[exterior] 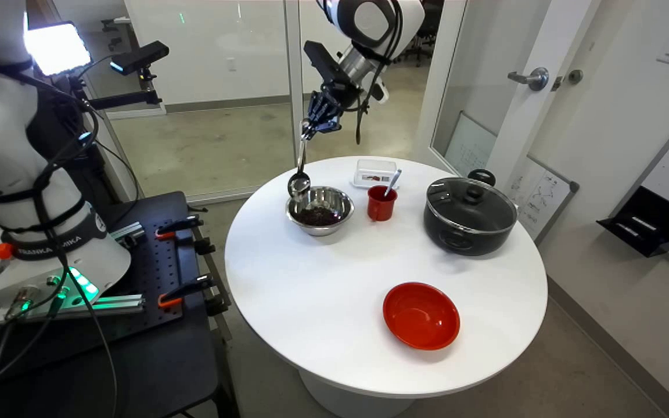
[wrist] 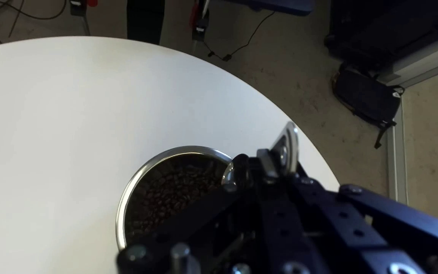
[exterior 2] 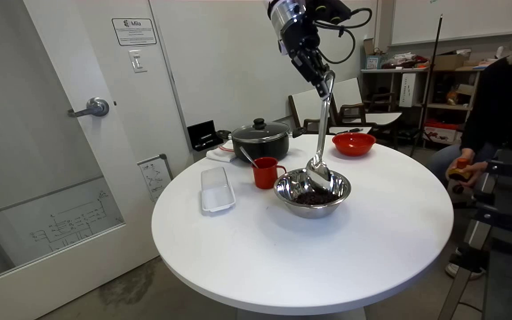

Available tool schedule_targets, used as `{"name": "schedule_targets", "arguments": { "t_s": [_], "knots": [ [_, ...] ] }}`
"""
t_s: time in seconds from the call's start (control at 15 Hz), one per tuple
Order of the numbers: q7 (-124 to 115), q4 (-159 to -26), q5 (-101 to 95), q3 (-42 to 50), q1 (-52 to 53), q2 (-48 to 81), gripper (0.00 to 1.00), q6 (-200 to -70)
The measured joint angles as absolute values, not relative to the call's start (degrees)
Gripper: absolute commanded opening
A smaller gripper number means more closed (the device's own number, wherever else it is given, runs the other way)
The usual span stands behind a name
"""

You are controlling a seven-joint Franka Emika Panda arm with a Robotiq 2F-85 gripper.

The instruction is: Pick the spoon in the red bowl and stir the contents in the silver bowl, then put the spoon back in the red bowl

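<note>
My gripper (exterior: pixel 306 129) is shut on the handle end of the silver spoon (exterior: pixel 299 184), which hangs head down. In the other views the gripper (exterior 2: pixel 326 90) (wrist: pixel 266 165) holds the spoon (exterior 2: pixel 322 133), and its handle end (wrist: pixel 292 148) sticks out above the fingertips. The spoon head is over the edge of the silver bowl (exterior: pixel 320 230) (exterior 2: pixel 310 212) (wrist: pixel 121 213); it looks raised above the contents (exterior: pixel 317 217) (exterior 2: pixel 313 198) (wrist: pixel 173 192), dark beans. The red bowl (exterior: pixel 421 316) (exterior 2: pixel 354 145) is empty on the table, out of the wrist view.
A small red cup (exterior: pixel 381 206) (exterior 2: pixel 266 174) with a utensil in it stands beside the silver bowl. A white container (exterior: pixel 374 174) (exterior 2: pixel 218 198) and a lidded black pot (exterior: pixel 468 229) (exterior 2: pixel 260 151) share the round white table (exterior: pixel 311 290). A person (exterior 2: pixel 500 102) sits beyond the table.
</note>
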State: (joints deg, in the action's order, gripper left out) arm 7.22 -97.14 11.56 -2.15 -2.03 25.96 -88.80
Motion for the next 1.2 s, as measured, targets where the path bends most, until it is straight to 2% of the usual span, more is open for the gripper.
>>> {"name": "schedule_targets", "arguments": {
  "t_s": [0.6,1.2],
  "knots": [
    [0.61,-97.33,13.26,-1.85,-2.04,28.47,0.01,-97.78],
    [-4.46,-97.32,13.32,-1.85,-1.93,30.52,0.01,-98.79]
  ]
}}
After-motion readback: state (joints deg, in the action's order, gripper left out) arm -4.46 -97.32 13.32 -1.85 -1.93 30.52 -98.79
